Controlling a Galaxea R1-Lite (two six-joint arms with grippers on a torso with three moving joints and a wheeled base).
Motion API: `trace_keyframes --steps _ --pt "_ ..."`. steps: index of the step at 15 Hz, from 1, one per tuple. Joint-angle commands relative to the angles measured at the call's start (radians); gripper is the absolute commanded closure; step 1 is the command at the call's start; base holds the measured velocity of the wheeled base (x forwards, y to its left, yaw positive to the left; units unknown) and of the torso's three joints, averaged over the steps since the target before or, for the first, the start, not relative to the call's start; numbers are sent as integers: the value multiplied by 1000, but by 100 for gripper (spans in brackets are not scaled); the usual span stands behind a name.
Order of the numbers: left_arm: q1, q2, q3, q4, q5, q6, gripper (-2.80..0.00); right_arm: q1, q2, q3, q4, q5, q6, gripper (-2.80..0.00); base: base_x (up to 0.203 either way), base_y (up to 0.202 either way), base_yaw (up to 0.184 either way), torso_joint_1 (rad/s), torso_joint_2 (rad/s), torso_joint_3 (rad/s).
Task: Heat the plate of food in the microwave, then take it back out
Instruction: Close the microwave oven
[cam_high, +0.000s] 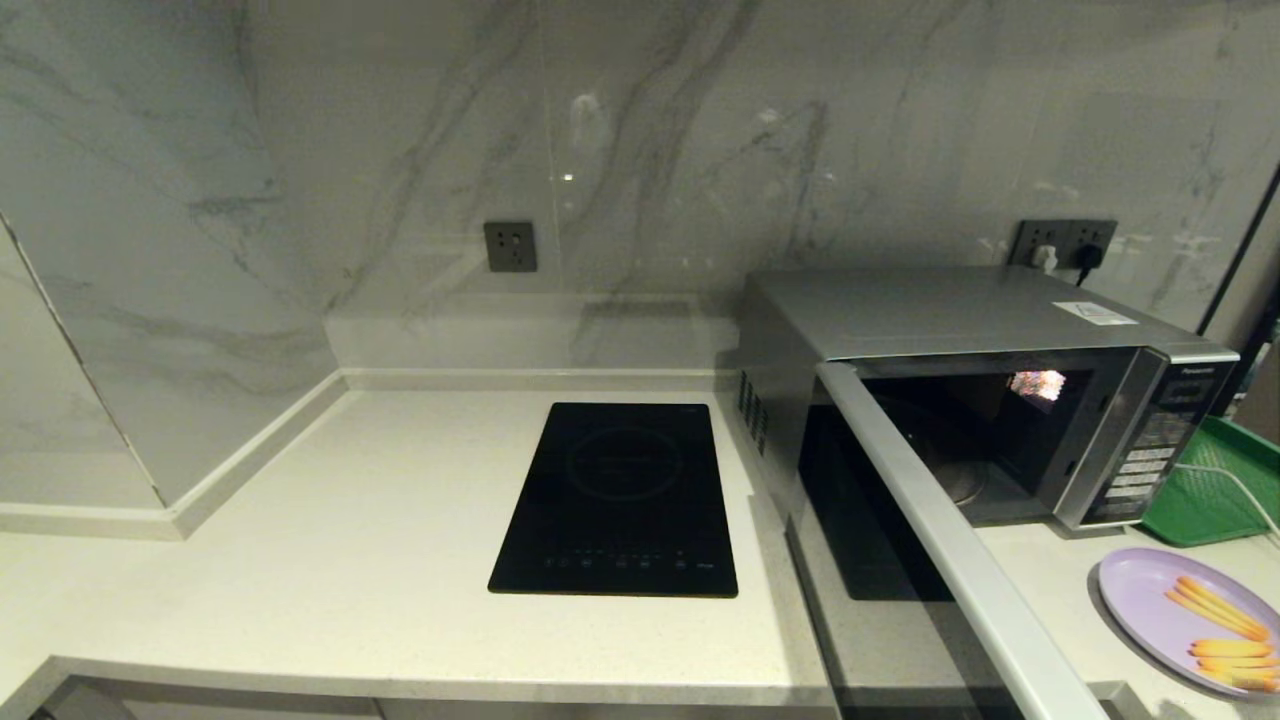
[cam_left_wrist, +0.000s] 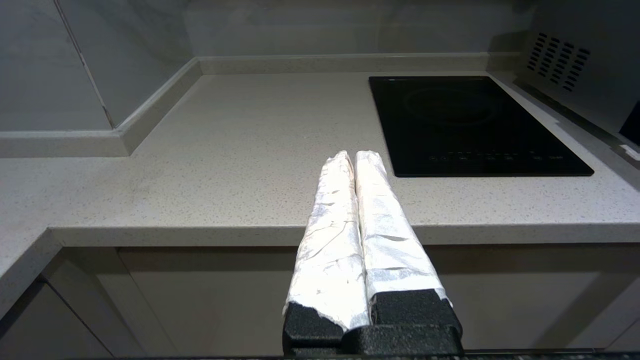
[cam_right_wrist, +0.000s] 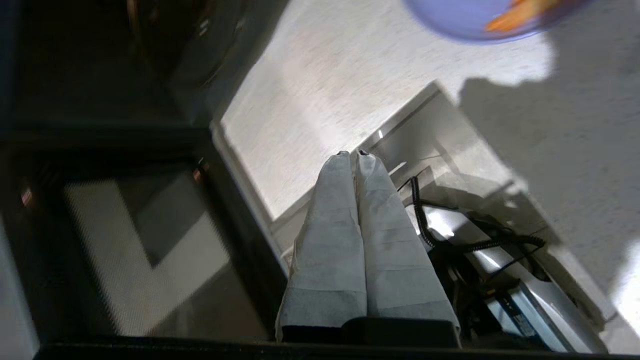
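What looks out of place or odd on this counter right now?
Nothing is spilled or damaged. The microwave door stands open, jutting past the counter edge, while the plate of food waits outside near the front corner. Both grippers have their jaws shut, holding nothing.

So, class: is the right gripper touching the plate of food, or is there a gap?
Apart. The right wrist view shows the right gripper, fingers shut on nothing, with bare counter between its tips and the plate of food.
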Motion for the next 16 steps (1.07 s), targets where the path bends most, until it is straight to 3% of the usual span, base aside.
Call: trace_keyframes --steps 1,3,5,12,14,16 --pt "0 0 0 0 0 -1 0 102 -115 -114 147 3 4 0 0 0 0 0 0 0" --pt "0 0 0 0 0 -1 0 245 -158 -246 317 -6 24 0 0 0 0 0 0 0" --pt "0 0 0 0 0 -1 0 428 -183 -375 444 -50 96 0 0 0 0 0 0 0" --pt "1 0 0 0 0 -1 0 1034 -155 -605 586 -471 338 0 0 0 0 0 0 0" --pt "1 0 0 0 0 -1 0 1141 -99 -637 606 -572 382 0 0 0 0 0 0 0" --pt "-1 0 0 0 0 -1 0 1218 -75 -644 607 -589 364 0 0 0 0 0 0 0"
